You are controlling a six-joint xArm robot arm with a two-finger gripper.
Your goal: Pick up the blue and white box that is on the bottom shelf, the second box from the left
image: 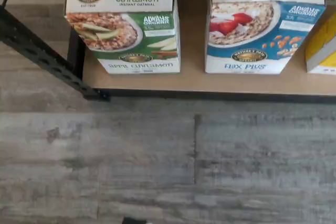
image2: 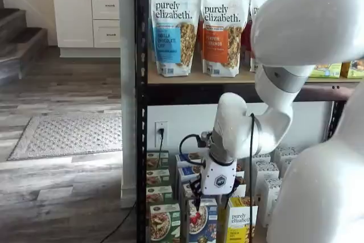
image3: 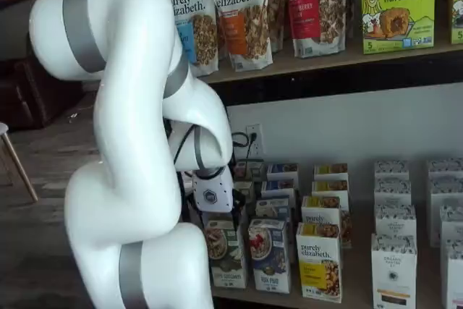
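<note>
The blue and white box (image: 258, 24) reads "Flax Plus" and shows a bowl with red berries. It stands at the front edge of the bottom shelf (image: 194, 85), between a green-and-white carton (image: 126, 24) and a yellow carton (image: 321, 45). It shows in both shelf views (image2: 203, 223) (image3: 270, 255). My gripper (image2: 197, 200) hangs just above and in front of the box's upper left corner, and also shows in a shelf view (image3: 221, 216). Only a dark bit of the fingers shows below the white body, so the gap cannot be judged. Nothing is seen held.
More cartons stand in rows behind and to the right on the bottom shelf (image3: 394, 251). A black rack post (image2: 141, 106) stands at the left. Granola bags (image2: 174, 27) and Bobo's boxes share the upper tier. Grey plank floor (image: 157, 161) lies in front of the shelf.
</note>
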